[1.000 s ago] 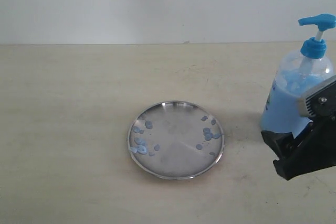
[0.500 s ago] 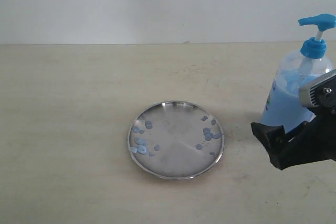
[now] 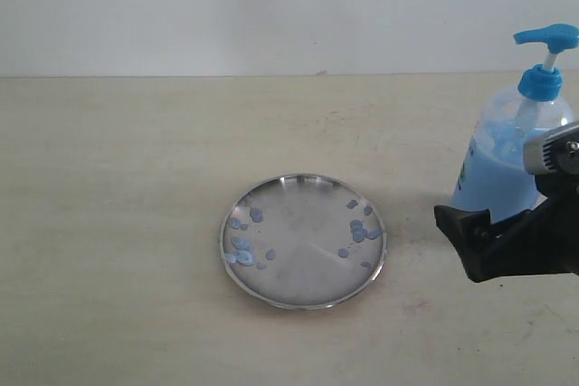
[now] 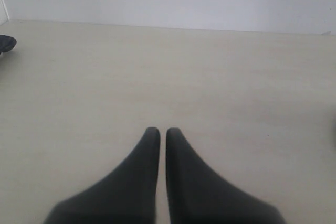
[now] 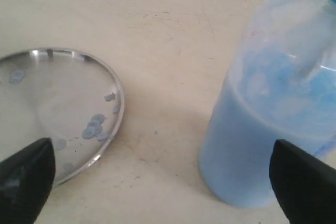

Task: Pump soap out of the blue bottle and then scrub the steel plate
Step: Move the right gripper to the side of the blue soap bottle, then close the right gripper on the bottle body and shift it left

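Observation:
The steel plate (image 3: 303, 240) lies flat near the table's middle, speckled with small blobs of soap (image 3: 242, 246) along both sides; it also shows in the right wrist view as the steel plate (image 5: 58, 108). The blue bottle (image 3: 511, 164) stands upright at the far right, with its bright blue pump head (image 3: 545, 38) up. My right gripper (image 3: 493, 237) is open just in front of the bottle's base, beside it. In the right wrist view the blue bottle (image 5: 273, 114) sits ahead of the wide-apart fingertips (image 5: 29, 174). My left gripper (image 4: 158, 132) is shut over bare table.
A pale wooden table (image 3: 136, 178) runs back to a white wall (image 3: 271, 6). A small dark object (image 4: 6, 43) lies at the edge of the left wrist view.
My right gripper has risen and shifted slightly left, levelling out in front of the bottle's base. The plate and the bottle have not moved.

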Robot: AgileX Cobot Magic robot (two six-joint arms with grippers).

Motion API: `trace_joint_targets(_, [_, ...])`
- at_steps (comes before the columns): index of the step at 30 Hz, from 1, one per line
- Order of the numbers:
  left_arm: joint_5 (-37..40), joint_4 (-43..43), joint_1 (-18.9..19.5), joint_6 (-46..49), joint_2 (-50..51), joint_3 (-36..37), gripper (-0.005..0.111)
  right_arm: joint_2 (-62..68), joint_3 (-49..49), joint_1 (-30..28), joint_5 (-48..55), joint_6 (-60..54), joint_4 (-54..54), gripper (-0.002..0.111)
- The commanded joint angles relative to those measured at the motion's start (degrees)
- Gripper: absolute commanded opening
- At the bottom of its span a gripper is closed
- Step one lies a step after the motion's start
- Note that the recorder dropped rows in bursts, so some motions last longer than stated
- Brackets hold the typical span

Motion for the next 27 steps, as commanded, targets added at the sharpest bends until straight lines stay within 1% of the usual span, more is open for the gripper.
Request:
trace_joint_targets(1, [0.2,0.1,0.2,0.2,-0.2,0.0,0.004,5.8,0.2,-0.1,-7.5,-18.4,16.8,0.105])
trace_joint_targets(3, [0.2,0.1,0.2,0.2,-0.2,0.0,0.004,9.3,0.2,-0.1,-15.8,-21.9,25.0,0.105])
trace_joint_targets(5, [0.2,0.1,0.2,0.2,-0.2,0.0,0.004,11.9,0.2,-0.1,-22.5,-19.9,29.5,0.105])
trace_joint_targets(6, [0.2,0.1,0.2,0.2,-0.2,0.0,0.004,12.9,0.2,-0.1,-24.2,-17.7,29.7,0.105])
trace_joint_targets(8, [0.2,0.1,0.2,0.2,-0.2,0.0,0.004,15.1,0.2,-0.1,-25.1,-13.3,26.1,0.105])
trace_joint_targets(11, [0.2,0.1,0.2,0.2,-0.2,0.0,0.004,18.3,0.2,-0.1,-25.6,-12.0,19.2,0.105])
trace_joint_targets(15, [0.2,0.1,0.2,0.2,-0.2,0.0,0.004,24.0,0.2,-0.1,-31.1,-13.9,19.2,0.105])
trace_joint_targets(21, [0.2,0.1,0.2,0.2,-0.2,0.0,0.004,33.6,0.1,-0.1,-47.3,-12.2,19.2,0.105])
trace_joint_targets(24, [0.2,0.1,0.2,0.2,-0.2,0.0,0.004,38.9,-1.6,-0.1,-48.5,-8.9,19.2,0.105])
trace_joint_targets(27, [0.2,0.1,0.2,0.2,-0.2,0.0,0.004,45.2,-6.4,-0.1,-48.5,-9.0,19.2,0.105])
